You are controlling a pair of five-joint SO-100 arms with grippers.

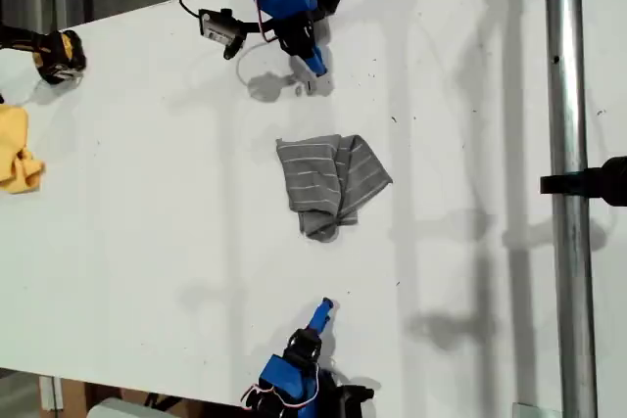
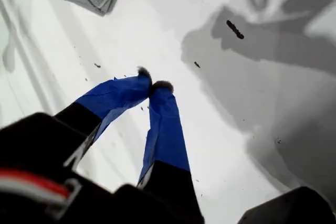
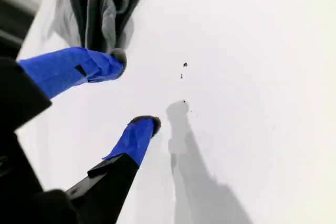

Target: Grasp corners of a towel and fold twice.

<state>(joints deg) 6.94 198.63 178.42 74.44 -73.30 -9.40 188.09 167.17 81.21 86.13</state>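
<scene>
The dark grey cloth towel with thin white stripes (image 1: 331, 183) is seen crumpled on the white table (image 1: 147, 193), between the two blue arms and apart from both. My first pincer (image 2: 153, 84) is held pinched together over bare table with nothing in it. My second pincer (image 3: 134, 87) is held wide apart and empty, with the towel (image 3: 102, 6) near its tips.

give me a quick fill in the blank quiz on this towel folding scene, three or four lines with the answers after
1. The towel lies crumpled on the white ____.
2. The fingers of my first gripper are ____ with nothing between them.
3. My second gripper is ____, its fingers apart.
4. At the exterior view's left edge lies a ____ cloth.

Missing words: table; shut; open; yellow
</scene>
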